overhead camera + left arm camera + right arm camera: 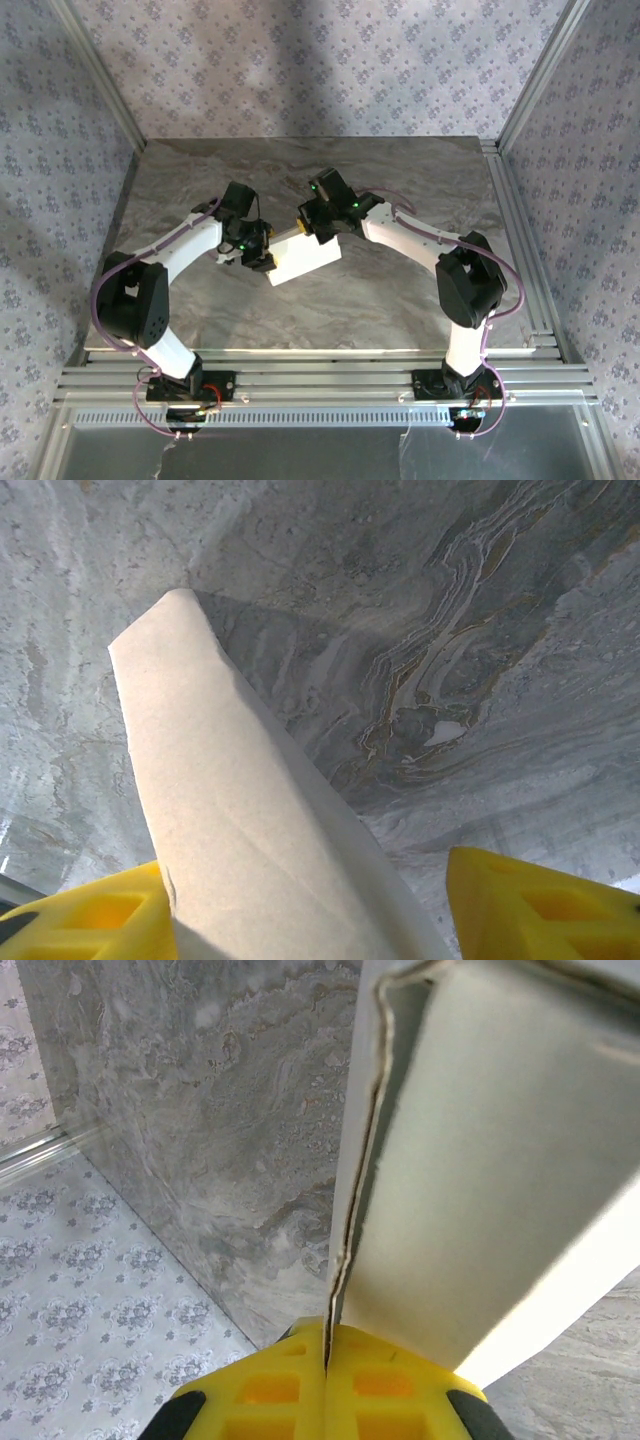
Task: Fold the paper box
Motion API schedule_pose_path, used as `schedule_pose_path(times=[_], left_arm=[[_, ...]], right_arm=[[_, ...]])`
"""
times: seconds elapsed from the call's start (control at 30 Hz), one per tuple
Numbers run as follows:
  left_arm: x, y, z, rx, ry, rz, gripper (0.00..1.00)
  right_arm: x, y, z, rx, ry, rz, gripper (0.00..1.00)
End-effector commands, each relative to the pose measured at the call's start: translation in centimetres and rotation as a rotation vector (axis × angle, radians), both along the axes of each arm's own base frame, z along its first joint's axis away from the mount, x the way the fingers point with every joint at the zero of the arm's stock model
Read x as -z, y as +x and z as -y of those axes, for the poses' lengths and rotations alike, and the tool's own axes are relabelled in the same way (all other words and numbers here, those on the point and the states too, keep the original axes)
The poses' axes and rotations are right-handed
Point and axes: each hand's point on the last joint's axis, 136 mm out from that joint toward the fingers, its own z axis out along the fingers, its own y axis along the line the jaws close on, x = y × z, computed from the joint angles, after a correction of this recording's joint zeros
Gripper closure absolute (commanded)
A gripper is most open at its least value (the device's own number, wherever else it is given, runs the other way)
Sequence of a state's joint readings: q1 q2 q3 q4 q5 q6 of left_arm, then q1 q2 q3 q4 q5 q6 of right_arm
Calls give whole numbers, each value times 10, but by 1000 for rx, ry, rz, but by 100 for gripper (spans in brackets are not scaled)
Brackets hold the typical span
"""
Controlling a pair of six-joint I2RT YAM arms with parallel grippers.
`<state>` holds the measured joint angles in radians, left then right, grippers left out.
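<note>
The paper box (306,258) is a white cardboard piece held off the marble table between the two arms. My right gripper (318,228) grips its far upper end. In the right wrist view the yellow fingers (270,1385) of the right gripper (328,1338) are pressed together on two thin layers of the paper box (500,1160). My left gripper (258,252) is at the box's left end. In the left wrist view a curved panel of the paper box (220,800) runs up between the jaws of the left gripper (305,885). The panel rests against the left finger (90,920), with a gap to the right finger (540,905).
The grey marble table (400,190) spreads around the box. Patterned walls (300,60) and metal frame posts (530,80) enclose it at the back and sides. An aluminium rail (320,380) runs along the near edge by the arm bases.
</note>
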<state>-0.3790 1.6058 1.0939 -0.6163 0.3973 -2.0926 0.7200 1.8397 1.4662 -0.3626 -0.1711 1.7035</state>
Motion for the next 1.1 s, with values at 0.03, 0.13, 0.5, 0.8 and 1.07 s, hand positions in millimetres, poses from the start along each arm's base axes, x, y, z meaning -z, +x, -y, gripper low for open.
schedule_pose_path(times=[0.03,0.13,0.5,0.8,1.07], left_arm=[[8,-7,-5,-182,-1,-124,50],[8,-7,-6,-180,4,-122,57],[4,-3,-14,-150,42,-109,59],[-1,-4,-20,-124,68,-97,58],[-5,-1,-24,-121,82,-89,57]], right_arm=[[-11,3,7,17,-6,44,100],[-12,3,7,22,-1,44,100],[-14,-2,10,19,-3,19,92],[-22,-2,25,26,-32,25,50],[-30,-6,44,43,-32,-11,44]])
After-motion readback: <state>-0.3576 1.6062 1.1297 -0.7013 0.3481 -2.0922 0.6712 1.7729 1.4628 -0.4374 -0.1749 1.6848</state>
